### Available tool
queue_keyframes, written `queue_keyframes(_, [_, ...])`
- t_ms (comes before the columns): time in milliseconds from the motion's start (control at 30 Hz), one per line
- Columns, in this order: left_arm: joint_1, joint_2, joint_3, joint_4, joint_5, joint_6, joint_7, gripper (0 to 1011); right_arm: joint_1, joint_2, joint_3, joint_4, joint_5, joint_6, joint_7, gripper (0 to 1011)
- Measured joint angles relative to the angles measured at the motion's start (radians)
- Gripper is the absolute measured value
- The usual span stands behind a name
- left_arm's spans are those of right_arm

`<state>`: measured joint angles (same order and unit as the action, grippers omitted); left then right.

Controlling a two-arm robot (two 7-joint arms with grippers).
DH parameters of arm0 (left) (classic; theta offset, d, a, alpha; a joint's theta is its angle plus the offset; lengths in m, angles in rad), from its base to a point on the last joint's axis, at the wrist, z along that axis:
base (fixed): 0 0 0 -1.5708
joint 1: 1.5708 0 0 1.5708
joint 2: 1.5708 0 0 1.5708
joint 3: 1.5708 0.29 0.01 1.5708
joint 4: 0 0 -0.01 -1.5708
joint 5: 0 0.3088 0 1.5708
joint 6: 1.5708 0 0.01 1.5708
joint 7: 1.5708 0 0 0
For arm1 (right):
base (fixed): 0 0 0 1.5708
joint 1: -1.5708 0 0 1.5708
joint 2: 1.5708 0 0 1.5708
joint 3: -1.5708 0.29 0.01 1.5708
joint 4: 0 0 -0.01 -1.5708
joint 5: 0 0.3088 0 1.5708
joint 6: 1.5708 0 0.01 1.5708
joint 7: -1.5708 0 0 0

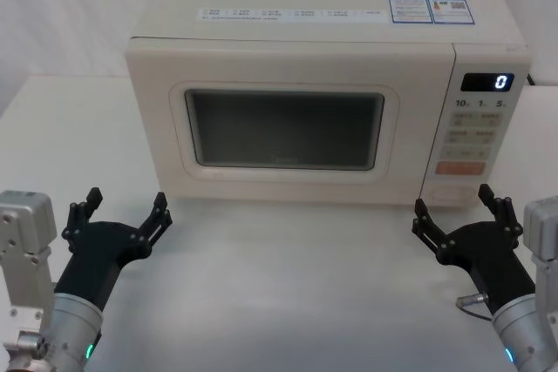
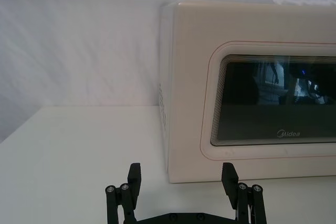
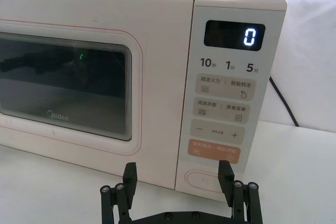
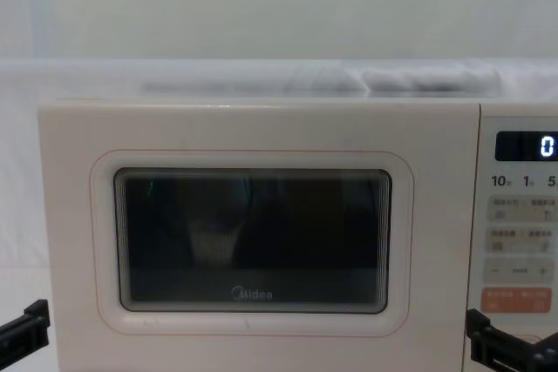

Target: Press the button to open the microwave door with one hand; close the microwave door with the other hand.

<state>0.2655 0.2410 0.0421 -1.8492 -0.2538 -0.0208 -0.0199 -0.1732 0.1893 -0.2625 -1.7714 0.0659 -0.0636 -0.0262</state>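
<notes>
The cream-white microwave door [image 1: 283, 128] with its dark window is closed flush with the oven body; it also fills much of the chest view as the microwave door [image 4: 253, 241]. The wide oval button [image 1: 449, 192] sits at the bottom of the control panel, under the orange key, and shows in the right wrist view as the button [image 3: 207, 178]. My right gripper [image 1: 452, 199] hovers open just in front of that button, not touching it. Open too, my left gripper [image 1: 127, 198] hangs before the door's left edge with nothing between its fingers.
The microwave stands on a white table [image 1: 288, 285] with bare surface in front of it. The control panel's display [image 1: 493, 82] reads 0. A black power cable [image 3: 283, 103] runs behind the oven's right side. A white wall closes the back.
</notes>
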Motion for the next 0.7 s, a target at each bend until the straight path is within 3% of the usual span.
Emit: queue_keyframes(700, [0.000,0.000,0.000,0.000,0.000,0.000,0.000,1006,0.000,0.000,0.000,0.000,0.000,0.000,0.000,1002])
